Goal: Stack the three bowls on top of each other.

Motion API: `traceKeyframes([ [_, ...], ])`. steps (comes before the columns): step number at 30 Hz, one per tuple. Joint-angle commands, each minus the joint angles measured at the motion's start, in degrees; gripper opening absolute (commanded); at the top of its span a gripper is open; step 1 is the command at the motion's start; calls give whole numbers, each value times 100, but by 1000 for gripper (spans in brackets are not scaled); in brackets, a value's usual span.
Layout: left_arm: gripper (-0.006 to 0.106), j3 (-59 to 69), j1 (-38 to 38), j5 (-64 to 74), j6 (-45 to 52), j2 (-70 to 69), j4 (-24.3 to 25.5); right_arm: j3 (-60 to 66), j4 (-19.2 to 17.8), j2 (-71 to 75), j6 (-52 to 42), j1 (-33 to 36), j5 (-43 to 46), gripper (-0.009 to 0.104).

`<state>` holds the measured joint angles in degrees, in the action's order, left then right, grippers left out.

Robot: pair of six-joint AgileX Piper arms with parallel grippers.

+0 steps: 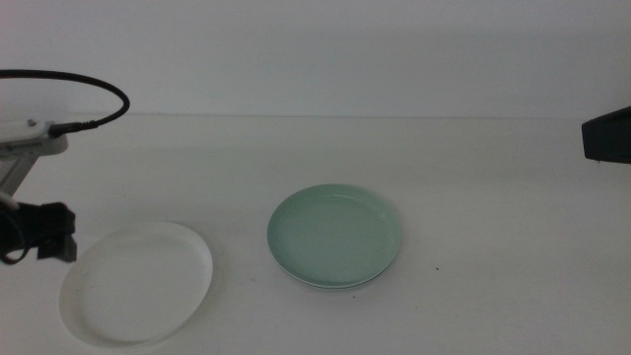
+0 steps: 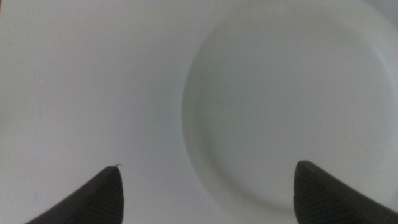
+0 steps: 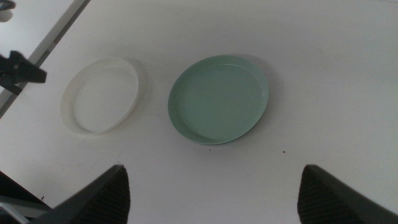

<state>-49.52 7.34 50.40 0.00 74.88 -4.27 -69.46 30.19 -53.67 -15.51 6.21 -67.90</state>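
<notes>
A white bowl (image 1: pixel 136 281) lies at the front left of the table. A mint green bowl (image 1: pixel 333 237) sits in the middle, and a thin paler rim shows under its near edge, as if a second bowl lies beneath it. My left gripper (image 1: pixel 54 235) hovers at the white bowl's left rim. In the left wrist view it is open (image 2: pixel 208 165) over the white bowl (image 2: pixel 292 106), with nothing between its jaws. My right gripper (image 3: pixel 214 167) is open and held high, looking down on the green bowl (image 3: pixel 219 99) and the white bowl (image 3: pixel 99 94).
The white table (image 1: pixel 473 197) runs back to a pale wall. A black cable (image 1: pixel 89 94) loops over the left arm. A dark part of the right arm (image 1: pixel 606 135) shows at the right edge. The table's left edge (image 3: pixel 59 28) runs beside the white bowl.
</notes>
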Motion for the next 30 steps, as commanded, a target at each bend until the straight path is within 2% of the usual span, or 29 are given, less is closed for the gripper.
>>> traceKeyframes([
  [1,94,-45,4,-459,0,176,-25,4,-4,23,-56,2,20,88],
  [23,93,-45,4,-930,0,2154,-186,4,-5,23,68,2,20,88],
  [27,88,-45,4,-930,0,2306,-241,4,-5,23,68,2,20,88],
  [30,79,-34,4,-942,0,2329,-268,4,-5,23,68,2,20,88],
])
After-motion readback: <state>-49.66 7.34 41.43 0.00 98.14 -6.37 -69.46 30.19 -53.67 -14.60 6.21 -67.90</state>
